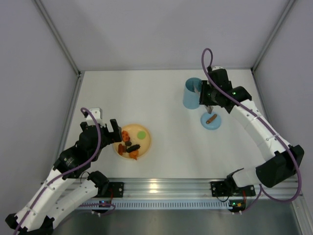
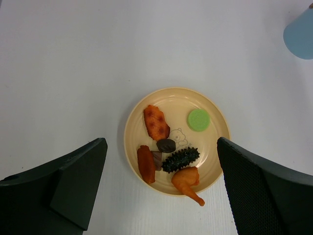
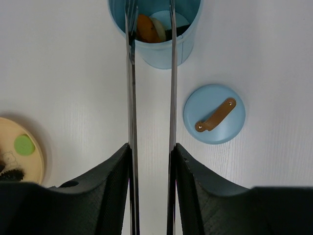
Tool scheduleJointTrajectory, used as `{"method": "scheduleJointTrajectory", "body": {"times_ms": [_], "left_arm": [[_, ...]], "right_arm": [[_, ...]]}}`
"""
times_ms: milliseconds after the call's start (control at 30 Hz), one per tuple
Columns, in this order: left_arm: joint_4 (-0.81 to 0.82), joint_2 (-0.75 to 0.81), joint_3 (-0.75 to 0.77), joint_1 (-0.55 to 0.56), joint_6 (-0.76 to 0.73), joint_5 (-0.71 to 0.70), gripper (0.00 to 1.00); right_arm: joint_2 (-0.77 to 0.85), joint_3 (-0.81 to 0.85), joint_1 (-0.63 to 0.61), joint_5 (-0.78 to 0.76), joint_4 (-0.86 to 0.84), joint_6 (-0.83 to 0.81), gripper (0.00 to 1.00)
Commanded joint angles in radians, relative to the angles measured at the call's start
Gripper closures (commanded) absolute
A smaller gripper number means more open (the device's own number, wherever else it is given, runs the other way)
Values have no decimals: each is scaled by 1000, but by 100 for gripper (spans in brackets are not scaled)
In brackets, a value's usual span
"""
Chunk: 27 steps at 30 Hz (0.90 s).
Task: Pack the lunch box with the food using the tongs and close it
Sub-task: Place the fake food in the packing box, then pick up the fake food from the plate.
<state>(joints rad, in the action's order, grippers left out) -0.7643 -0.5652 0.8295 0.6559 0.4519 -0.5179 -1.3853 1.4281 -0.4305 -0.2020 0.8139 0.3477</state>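
Desk of plain white (image 1: 161,98) carries everything in the overhead view. Toward its lower left sits a flat, round yellow-orange plate (image 2: 176,98). The left pincer (image 2: 161,142) hangs over it with its fingers spread wide, gripping nothing.

At the upper right stands the lunch box (image 3: 161,54), a tall light blue cylindrical cup, uncovered. The right pincer (image 3: 151,147) is clamped on the long, thin silver-grey metal tongs (image 3: 130,98), one finger pressing each arm. The two arms run up the wrist view, apart, and their tips reach into the mouth of the lunch box, where the frame edge cuts them off. The round blue lid (image 3: 230,125), with its small brown strap handle (image 3: 215,115), lies flat on the desk just beside the box, to the lower right.

Inside the box show an orange piece (image 3: 145,27) and a pale one (image 3: 159,29). On the plate, well apart from the tongs, lie:
- a waffled orange slab (image 2: 156,122)
- an orange strip (image 2: 145,164)
- a black spiky piece (image 2: 180,159)
- an orange drumstick (image 2: 187,180)
- a green disc (image 2: 198,120)
- a brown lump (image 2: 166,145)

I judge the packing begun but far from finished: that food is not yet moved, and the lid is not yet on.
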Motion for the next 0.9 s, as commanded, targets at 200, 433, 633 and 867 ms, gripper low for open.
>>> {"method": "scheduleJointTrajectory", "body": {"times_ms": [200,433,633,867], "left_arm": [[17,-1,2,4,11,-17,1],[19,-4,3,4,11,-16,1],[17,-4,2,4,11,-19,1],[14,-4,2,4,14,-25,1]], "right_arm": [[58,45,13,18,-13,-12,60],[130,55,-72,49,11,5,59],[158,19,-292,10,-25,74,59],[25,-6,-562,-4,-133,149,59]]}}
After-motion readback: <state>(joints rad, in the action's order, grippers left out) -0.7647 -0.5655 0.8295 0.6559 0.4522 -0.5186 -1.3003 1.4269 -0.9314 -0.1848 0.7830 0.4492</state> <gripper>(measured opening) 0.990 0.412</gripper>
